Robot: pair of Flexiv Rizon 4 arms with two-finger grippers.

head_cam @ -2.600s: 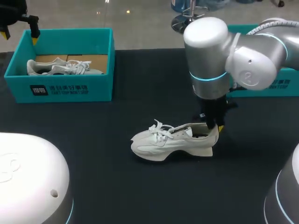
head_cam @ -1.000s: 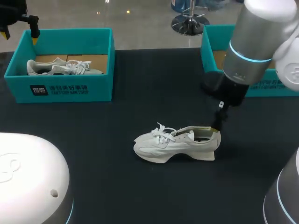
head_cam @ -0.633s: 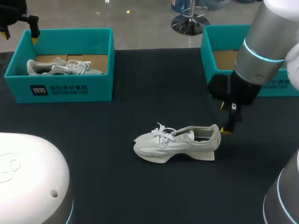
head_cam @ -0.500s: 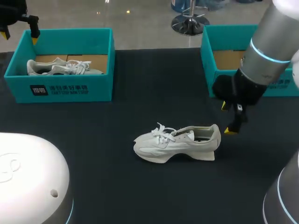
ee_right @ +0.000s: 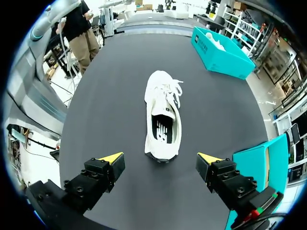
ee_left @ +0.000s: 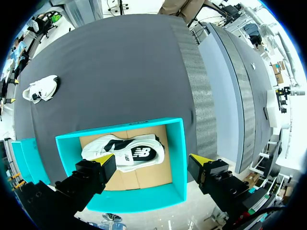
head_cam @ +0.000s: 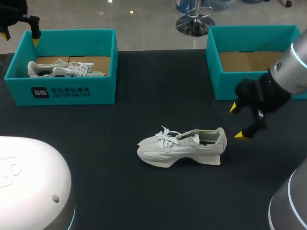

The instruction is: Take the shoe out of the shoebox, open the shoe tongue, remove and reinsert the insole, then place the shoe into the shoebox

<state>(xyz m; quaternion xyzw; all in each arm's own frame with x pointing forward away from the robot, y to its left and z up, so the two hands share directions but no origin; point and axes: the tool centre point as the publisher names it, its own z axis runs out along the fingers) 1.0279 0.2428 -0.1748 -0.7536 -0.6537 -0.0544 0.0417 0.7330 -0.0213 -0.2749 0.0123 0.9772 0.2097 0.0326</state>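
Note:
A white shoe (head_cam: 181, 145) stands upright on the black table, toe to the left, laces tied, its insole (ee_right: 162, 130) showing inside. My right gripper (head_cam: 236, 121) hangs open just right of the heel, apart from it; in the right wrist view the shoe (ee_right: 163, 114) lies ahead of the open gripper (ee_right: 160, 160). An empty teal shoebox (head_cam: 249, 60) stands at the back right. My left gripper (ee_left: 152, 161) is open above the teal shoebox (ee_left: 177, 158) at the back left, which holds a second white shoe (ee_left: 123, 152). In the head view only its tips (head_cam: 34, 40) show.
The left shoebox (head_cam: 62, 91) with its shoe (head_cam: 64, 69) sits at the back left. My arms' rounded grey bases (head_cam: 31, 187) fill both front corners. Bare black tabletop (head_cam: 158, 91) lies between the two boxes and in front of the shoe.
My right gripper has let go of the shoe's heel and drawn back to the right and up. The shoe stays where it stood. The left arm has not moved.

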